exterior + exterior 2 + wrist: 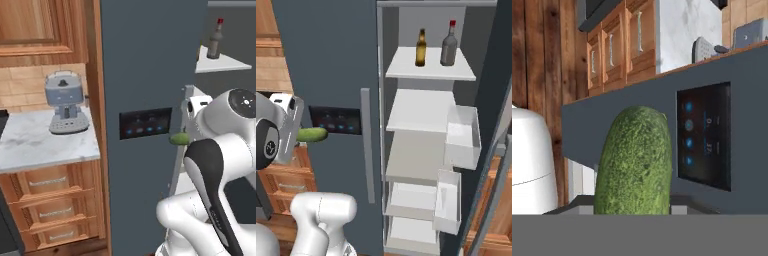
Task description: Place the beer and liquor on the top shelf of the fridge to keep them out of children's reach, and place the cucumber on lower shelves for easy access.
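Observation:
My gripper (300,134) is shut on the dark green cucumber (312,134), which it holds level in front of the fridge (331,60) door's black panel. In the hand view the cucumber (635,160) rises between my gripper's (632,206) jaws, and the panel (704,135) lies just beyond it. The cucumber's tip (179,139) pokes out beside the arm in the left base view. In the open fridge the brown beer (421,48) and the red-capped liquor (448,44) stand upright side by side on the top shelf (428,70). The liquor (215,40) also shows at upper right.
White lower shelves (421,110) sit below the top shelf, with door bins (461,135) to their right. A grey vertical handle (367,145) runs down the shut door. A grey coffee machine (64,100) stands on the marble counter (45,145), left of the fridge, above wooden drawers.

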